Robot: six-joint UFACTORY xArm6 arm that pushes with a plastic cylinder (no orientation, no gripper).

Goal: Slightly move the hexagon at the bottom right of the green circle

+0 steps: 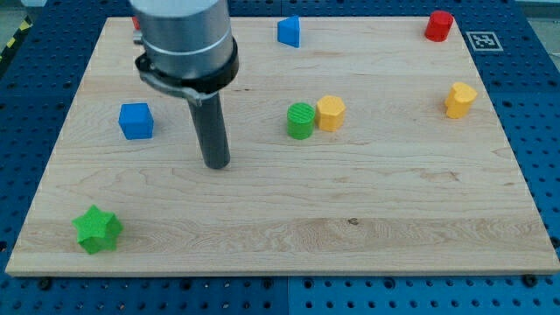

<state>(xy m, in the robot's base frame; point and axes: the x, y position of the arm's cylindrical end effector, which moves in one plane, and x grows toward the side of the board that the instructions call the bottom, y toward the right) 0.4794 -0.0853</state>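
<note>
— Where's the hexagon [331, 112]?

— Mid-board, yellow, touching the green circle [300, 120] on its right. My tip [216, 164] is well to the left of both, nearer the blue cube [136, 121].

— Gripping anything?

— No pincer on this rig, just the rod, holding nothing.

— How will it handle?

— I'd judge it light, rigid and quick to slide on the board [289, 236]. I'd push its far face, gently, so it goes nearer and right.

My tip [216, 164] left of green circle [300, 120]; yellow hexagon [331, 113] touching circle's right side.
</note>
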